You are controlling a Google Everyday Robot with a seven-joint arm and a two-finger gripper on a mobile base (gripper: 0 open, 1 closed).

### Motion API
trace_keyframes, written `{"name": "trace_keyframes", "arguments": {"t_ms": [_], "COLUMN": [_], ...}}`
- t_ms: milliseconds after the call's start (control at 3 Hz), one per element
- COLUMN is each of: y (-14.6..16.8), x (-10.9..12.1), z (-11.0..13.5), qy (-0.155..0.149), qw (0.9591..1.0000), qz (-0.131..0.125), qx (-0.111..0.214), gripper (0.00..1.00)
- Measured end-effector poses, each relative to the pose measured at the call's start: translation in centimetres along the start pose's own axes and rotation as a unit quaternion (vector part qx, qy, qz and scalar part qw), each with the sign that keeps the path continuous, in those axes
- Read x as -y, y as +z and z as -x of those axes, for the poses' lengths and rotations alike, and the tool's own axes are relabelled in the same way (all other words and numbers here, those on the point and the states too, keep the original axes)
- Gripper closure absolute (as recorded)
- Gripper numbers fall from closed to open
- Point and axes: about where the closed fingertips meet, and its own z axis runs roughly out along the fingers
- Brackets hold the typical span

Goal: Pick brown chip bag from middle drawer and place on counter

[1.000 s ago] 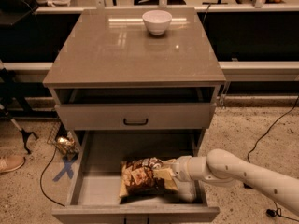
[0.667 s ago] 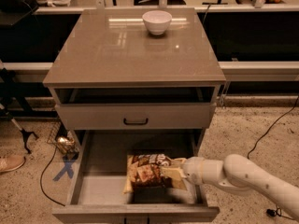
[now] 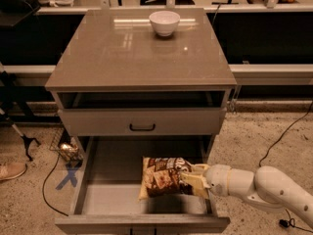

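Note:
The brown chip bag (image 3: 163,176) is in the open middle drawer (image 3: 113,185), right of its centre. It seems raised a little off the floor, with a shadow under it. My gripper (image 3: 193,181) reaches in from the right over the drawer's right wall and is shut on the bag's right edge. The white arm (image 3: 254,186) runs off to the lower right. The counter (image 3: 142,53), the glossy top of the grey cabinet, lies above and behind.
A white bowl (image 3: 164,22) stands at the back middle of the counter. A shallower drawer front with a black handle (image 3: 142,127) overhangs the back of the open drawer. Cables (image 3: 49,180) and a person's shoe (image 3: 11,170) lie on the floor at the left.
The bag has shifted to the right and slightly up with my gripper on it. The arm has drawn back toward the right.

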Motion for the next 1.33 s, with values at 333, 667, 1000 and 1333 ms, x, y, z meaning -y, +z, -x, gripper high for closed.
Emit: {"name": "trace_keyframes", "arguments": {"t_ms": [333,667,1000,1333], "y": [0.0,-2.8,-7.1,-10.4], "x": [0.0,-1.2,-3.2,-5.0], "z": [0.0,3.2,7.9,12.2], "qy": [0.000,-0.027,-0.074,-0.118], "qw": [1.0000,0.9989,0.9930,0.9830], "qz": [0.000,0.014,0.026,0.046], "qx": [0.000,0.035,0.089,0.134], "gripper": [1.00,1.00,1.00,1.00]}}
